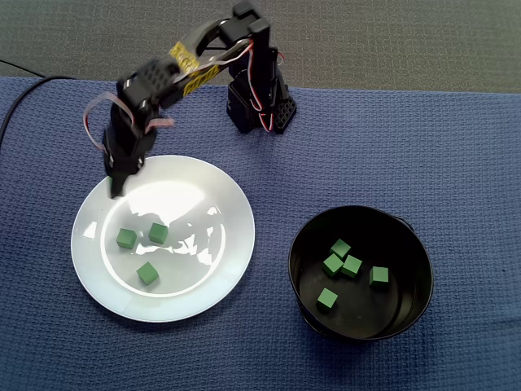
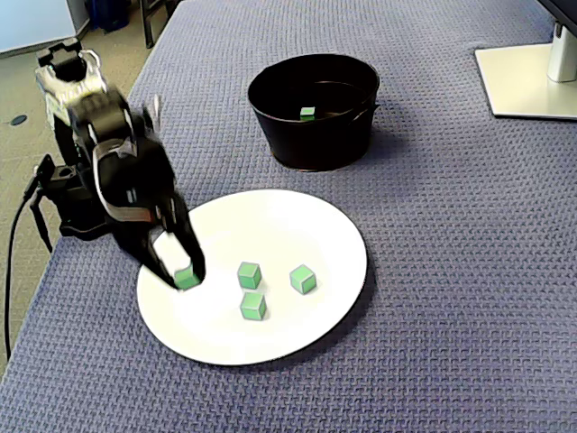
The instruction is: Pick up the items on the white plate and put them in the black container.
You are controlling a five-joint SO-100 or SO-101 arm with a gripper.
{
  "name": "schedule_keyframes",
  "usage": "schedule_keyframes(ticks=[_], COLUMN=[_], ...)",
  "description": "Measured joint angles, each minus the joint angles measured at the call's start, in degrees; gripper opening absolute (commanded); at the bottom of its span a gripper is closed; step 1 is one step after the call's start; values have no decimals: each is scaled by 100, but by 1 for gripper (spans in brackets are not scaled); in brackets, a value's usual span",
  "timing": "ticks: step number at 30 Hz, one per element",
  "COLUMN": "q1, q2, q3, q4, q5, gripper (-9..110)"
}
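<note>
Green cubes (image 2: pixel 249 274): prob. light, stiff, flat-faced; pinch opp. faces.
Gripper (image 2: pixel 181 274): fingers astride one cube (image 2: pixel 188 279) nr arm-side edge of white plate (image 2: pixel 343 234); clamped on it.

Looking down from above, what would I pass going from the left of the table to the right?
White plate with three green cubes showing → arm's base → black container holding five green cubes. The gripper overlaps the plate, so it is left out.
</note>
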Motion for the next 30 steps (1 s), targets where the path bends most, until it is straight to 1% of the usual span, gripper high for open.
schedule_keyframes(ticks=[4,8,11,15,19,22,25,30], q1=[-211,-817,-1652,-3217,-4667,-5634,-6267,-6820], q2=[659,1072,1116,1125,1107,923,598,-97], q3=[-1371,-2874,-4061,-5080,-5186,-4808,-4148,-2971], q4=[782,1485,2057,2355,2373,2373,2329,1881], q5=[387,958,1380,1995,2689,3111,3542,4175], gripper=[0,0,0,0,0,0,0,0])
